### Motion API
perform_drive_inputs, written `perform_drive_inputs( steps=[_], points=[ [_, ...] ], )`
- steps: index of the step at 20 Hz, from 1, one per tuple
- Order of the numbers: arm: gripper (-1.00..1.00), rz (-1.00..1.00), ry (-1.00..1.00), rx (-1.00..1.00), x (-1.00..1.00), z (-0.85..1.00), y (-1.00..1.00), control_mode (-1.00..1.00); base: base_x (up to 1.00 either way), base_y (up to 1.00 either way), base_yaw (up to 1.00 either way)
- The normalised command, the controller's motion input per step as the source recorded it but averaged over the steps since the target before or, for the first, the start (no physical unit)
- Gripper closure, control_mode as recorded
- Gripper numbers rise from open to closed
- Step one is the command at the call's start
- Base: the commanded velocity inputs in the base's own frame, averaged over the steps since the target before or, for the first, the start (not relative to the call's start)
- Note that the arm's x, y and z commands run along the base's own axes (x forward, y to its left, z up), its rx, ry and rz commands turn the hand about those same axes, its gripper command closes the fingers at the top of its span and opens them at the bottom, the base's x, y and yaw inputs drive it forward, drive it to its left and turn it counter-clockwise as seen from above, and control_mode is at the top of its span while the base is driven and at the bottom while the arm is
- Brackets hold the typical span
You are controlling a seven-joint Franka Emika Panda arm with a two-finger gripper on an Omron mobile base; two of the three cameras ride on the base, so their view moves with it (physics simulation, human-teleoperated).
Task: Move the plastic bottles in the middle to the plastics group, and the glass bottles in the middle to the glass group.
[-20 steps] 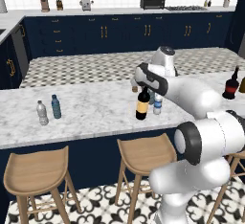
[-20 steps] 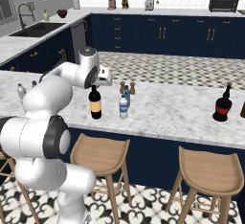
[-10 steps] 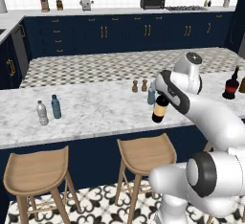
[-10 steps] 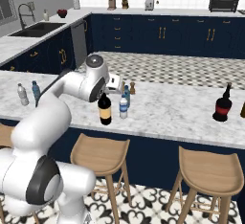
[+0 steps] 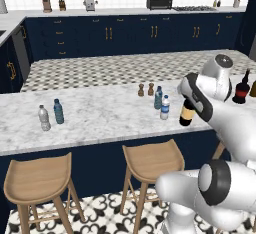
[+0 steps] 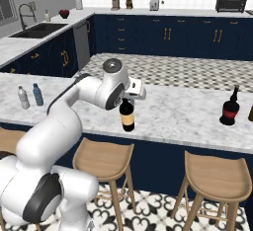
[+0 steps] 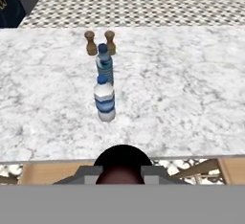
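Note:
My gripper is shut on the neck of the tall dark wine bottle with the yellow-tan label, holding it upright just above the counter's front edge. Left of it stand the two plastic bottles, the clear white-labelled one and the teal one; the hand view shows them as the clear bottle and the teal bottle beyond the wine bottle's top. The plastics group is at the far left. The glass group's black red-labelled bottle is at the right.
Two small brown shakers stand behind the middle bottles. Wooden stools line the front of the marble counter. A brownish bottle sits at the right picture edge. Open marble lies between the held bottle and the black bottle.
The arm has carried the wine bottle to the right along the counter's front, away from the two plastic bottles and nearer the glass group. Nothing else moved.

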Motion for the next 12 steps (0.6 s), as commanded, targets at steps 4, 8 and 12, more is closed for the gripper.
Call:
perform_drive_inputs(
  steps=[4,8,12],
  points=[
    [1.0,0.0,0.14,-0.16,0.08,0.11,-0.88,-1.0,0.0,0.0,0.0],
    [1.0,0.0,0.08,-0.1,0.03,0.1,-0.93,-1.0,0.0,0.0,0.0],
    [1.0,0.0,0.01,-0.05,0.0,0.05,-0.96,-1.0,0.0,0.0,0.0]
  ],
)
